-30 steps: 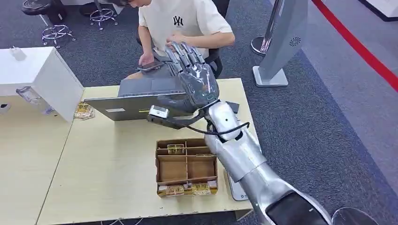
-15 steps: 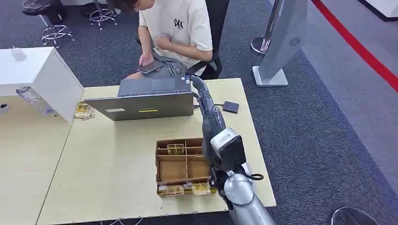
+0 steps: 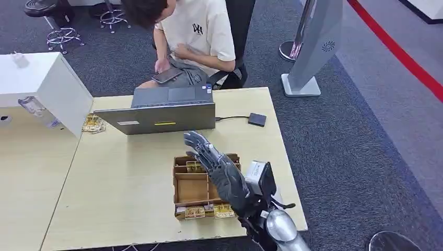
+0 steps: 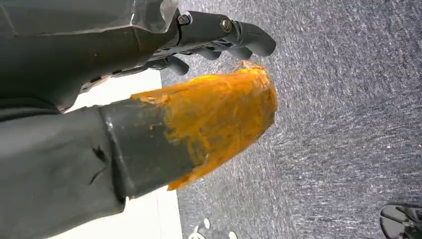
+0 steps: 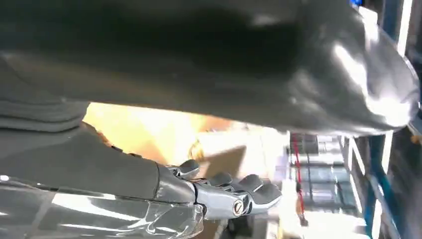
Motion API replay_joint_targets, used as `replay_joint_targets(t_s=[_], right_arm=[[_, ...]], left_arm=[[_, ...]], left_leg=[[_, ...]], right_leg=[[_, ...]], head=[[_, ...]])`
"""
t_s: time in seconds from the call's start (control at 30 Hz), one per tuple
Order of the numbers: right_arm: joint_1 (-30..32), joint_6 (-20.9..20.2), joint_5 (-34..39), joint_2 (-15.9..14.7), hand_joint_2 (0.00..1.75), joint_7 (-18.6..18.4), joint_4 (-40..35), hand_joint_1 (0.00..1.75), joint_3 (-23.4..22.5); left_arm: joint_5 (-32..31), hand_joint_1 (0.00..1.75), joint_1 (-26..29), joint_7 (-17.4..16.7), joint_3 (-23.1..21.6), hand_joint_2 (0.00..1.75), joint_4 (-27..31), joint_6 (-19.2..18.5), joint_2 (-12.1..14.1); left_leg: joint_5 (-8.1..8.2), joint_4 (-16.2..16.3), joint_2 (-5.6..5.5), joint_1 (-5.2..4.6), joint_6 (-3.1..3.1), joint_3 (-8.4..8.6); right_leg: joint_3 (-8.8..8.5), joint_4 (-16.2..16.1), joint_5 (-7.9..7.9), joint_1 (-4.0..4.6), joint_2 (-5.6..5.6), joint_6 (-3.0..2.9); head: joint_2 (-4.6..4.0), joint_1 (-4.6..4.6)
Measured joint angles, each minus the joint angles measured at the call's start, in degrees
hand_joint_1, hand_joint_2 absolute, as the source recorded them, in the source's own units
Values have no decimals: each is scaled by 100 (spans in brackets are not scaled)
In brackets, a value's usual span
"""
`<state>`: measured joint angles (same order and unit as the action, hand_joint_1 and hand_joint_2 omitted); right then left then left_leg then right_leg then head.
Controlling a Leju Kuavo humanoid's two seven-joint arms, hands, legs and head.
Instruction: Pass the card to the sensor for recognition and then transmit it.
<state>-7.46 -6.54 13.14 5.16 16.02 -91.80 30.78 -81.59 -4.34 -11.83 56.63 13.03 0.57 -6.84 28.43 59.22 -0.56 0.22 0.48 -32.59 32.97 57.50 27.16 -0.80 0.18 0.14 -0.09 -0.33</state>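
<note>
My right hand (image 3: 222, 170) hovers over the back right part of the wooden card box (image 3: 175, 184), fingers stretched out and spread, holding nothing. Its fingers (image 5: 226, 193) look fairly sharp in the right wrist view. Yellow cards lie in the box's front compartment (image 3: 205, 212), and one more card (image 3: 194, 166) lies in a back compartment. The small black sensor (image 3: 256, 119) sits on the table's far right, cabled to the laptop (image 3: 162, 117). My left hand (image 4: 209, 99), thumb wrapped in orange tape, hangs beside the table over grey carpet and holds nothing.
A person (image 3: 196, 31) sits behind the table with a phone. A small pile of cards (image 3: 93, 123) lies at the table's far left beside a white cabinet (image 3: 49, 86). A grey stand (image 3: 313, 47) rises beyond the table's right corner.
My right arm dropped from high in front of the camera, reached toward the laptop, then drew back and lowered; the hand now spreads over the card box. The person leaned forward.
</note>
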Motion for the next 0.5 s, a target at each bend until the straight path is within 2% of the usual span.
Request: replay_joint_targets(t_s=[0.2,0.33,0.37,0.5], right_arm=[[-7,-1038,220,-280,0,284,210,0,295],[-8,-1086,-139,-375,0,426,340,0,432],[-7,-1048,-226,-389,175,450,358,0,450],[12,-687,-793,-424,175,571,393,0,531]], left_arm=[[-31,0,-6,0,9,0,0,-22,2],[-70,0,-9,-4,9,0,0,-52,2],[-70,0,-9,-9,9,0,0,-52,2],[-59,0,-9,-15,9,0,0,-50,2]], left_leg=[[0,0,0,0,0,0],[0,0,0,0,0,1],[0,0,1,0,0,1],[0,0,1,0,0,1]], right_leg=[[0,0,0,0,0,0],[0,0,0,0,0,0],[0,0,0,0,0,0],[0,0,0,0,0,0]], head=[[0,0],[0,0],[0,0],[0,0]])
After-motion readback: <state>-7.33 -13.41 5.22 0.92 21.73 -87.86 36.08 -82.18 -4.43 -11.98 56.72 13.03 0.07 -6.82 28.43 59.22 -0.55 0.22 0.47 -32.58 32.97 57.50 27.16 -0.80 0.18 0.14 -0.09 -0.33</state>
